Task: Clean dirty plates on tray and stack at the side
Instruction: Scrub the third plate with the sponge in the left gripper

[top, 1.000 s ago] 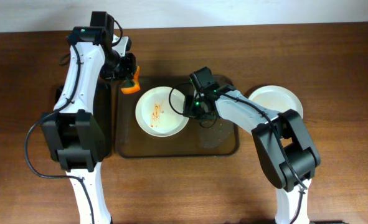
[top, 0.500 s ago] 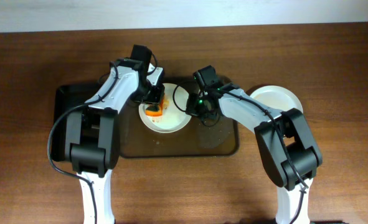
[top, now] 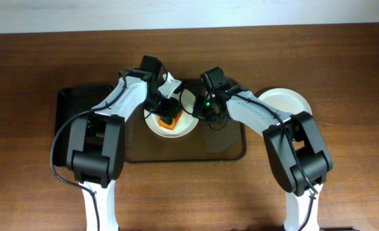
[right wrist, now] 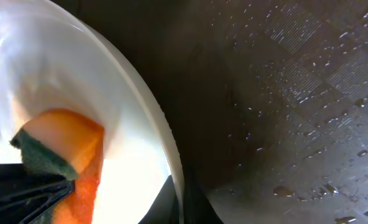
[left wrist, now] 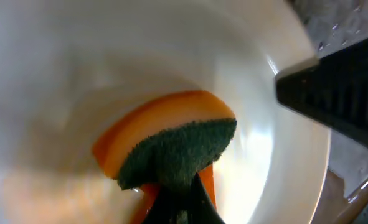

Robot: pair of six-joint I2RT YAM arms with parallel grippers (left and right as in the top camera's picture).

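A white plate (top: 184,126) lies on the brown tray (top: 227,144), left of its middle. My left gripper (top: 168,117) is shut on an orange sponge (top: 168,122) with a green scouring side and presses it onto the plate's inside (left wrist: 171,149). My right gripper (top: 197,110) is shut on the plate's right rim (right wrist: 174,180), one finger inside and one outside. The sponge also shows in the right wrist view (right wrist: 65,155). A second white plate (top: 284,102) sits on the table right of the tray. The mint green plate is not in view.
A black tray (top: 70,106) stands left of the brown tray. The brown tray's right half (right wrist: 296,93) is wet with water drops.
My left arm swung from the black tray's far side to the plate and now rubs the sponge there, a little further right and nearer. The sauce streaks no longer show. My right gripper holds still.
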